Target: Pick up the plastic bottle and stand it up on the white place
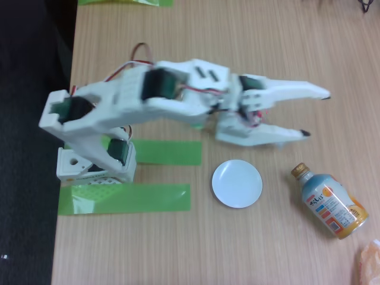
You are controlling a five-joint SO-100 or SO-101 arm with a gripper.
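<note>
While one white arm (136,101) reaches across the wooden desk (237,249), its end effector (314,113) hangs partly open and empty; two green tape strips (124,199) lie beside one white disc (237,183); one gold-capped blue-and-orange bottle (329,202) lies on its side, label unreadable

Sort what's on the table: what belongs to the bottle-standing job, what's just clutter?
Job:
- white disc, flat on the table, nothing on it
- gripper, open, beyond the disc

Lying about:
- blue-and-orange bottle with a gold cap, on its side right of the disc
- green tape strips by the arm's base
- orange-pink thing at the bottom-right edge, too cropped to identify
</note>
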